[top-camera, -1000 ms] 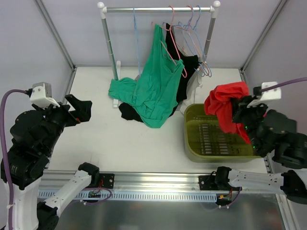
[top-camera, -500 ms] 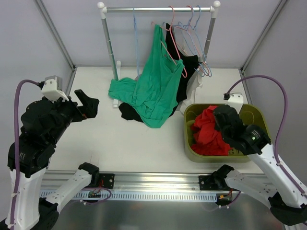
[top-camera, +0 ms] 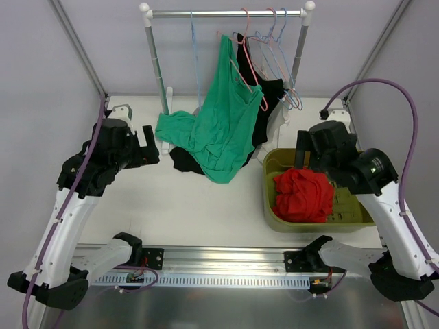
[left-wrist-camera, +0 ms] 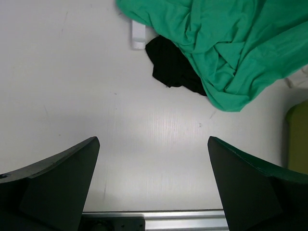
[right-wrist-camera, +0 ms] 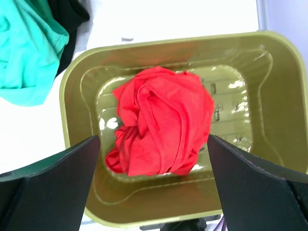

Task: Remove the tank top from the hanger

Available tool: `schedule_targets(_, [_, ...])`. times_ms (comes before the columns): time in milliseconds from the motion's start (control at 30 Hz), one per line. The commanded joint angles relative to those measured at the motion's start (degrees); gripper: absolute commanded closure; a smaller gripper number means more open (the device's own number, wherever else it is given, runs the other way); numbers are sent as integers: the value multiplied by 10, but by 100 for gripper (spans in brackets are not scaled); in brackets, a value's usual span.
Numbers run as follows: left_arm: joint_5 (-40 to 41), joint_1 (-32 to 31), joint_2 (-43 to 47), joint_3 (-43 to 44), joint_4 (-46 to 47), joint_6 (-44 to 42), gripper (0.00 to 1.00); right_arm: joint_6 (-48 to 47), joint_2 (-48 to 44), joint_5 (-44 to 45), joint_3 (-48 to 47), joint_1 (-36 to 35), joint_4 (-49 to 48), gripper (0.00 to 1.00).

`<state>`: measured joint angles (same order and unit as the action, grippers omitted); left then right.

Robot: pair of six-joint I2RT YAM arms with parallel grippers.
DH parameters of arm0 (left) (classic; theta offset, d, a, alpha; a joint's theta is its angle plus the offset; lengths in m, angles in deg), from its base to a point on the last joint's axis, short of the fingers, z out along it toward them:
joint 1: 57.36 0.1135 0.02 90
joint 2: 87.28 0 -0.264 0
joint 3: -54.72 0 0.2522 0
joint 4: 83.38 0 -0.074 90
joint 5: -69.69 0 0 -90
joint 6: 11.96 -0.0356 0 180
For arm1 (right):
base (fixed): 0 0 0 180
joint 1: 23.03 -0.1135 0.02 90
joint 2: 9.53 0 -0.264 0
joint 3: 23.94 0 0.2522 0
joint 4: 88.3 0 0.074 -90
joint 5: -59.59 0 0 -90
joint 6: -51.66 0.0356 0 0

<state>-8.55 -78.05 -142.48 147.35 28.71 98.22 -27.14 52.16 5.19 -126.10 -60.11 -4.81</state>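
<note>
The red tank top [top-camera: 304,195] lies crumpled in the olive-green basket [top-camera: 269,185], free of any hanger. In the right wrist view the tank top [right-wrist-camera: 163,125] fills the basket's [right-wrist-camera: 159,42] middle. My right gripper [top-camera: 302,159] hovers above it, open and holding nothing; in its own view the right gripper [right-wrist-camera: 154,137] has its jaws wide apart. A thin pale-blue hanger [top-camera: 195,62] hangs bare by its long hook from the rail. My left gripper [top-camera: 149,140] is open over the bare table left of the rack; from the wrist the left gripper [left-wrist-camera: 153,139] is empty.
A clothes rack [top-camera: 226,12] stands at the back with a green top [top-camera: 219,130] and a black top [top-camera: 271,103] draped down to the table, plus pink hangers [top-camera: 250,62]. The green top [left-wrist-camera: 231,43] and black top [left-wrist-camera: 171,67] lie ahead of the left gripper.
My right gripper opened and let go of the red tank top, which dropped into the basket. The right arm also lowered. The left arm swung in toward the rack.
</note>
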Motion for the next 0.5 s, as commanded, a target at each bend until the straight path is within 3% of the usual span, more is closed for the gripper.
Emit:
schedule_targets(0, [55, -3, 14, -6, -12, 16, 1, -72, 8, -154, -32, 80, 18, 1])
schedule_targets(67, [76, -1, 18, -19, -12, 22, 1, -77, 19, -187, -23, 125, 16, 1])
schedule_targets(200, [101, 3, 58, -53, -10, 26, 1, -79, -17, -132, -41, 125, 32, 0])
schedule_targets(467, [105, 3, 198, -159, 4, 22, 1, -123, -91, -126, -70, 124, 119, 0])
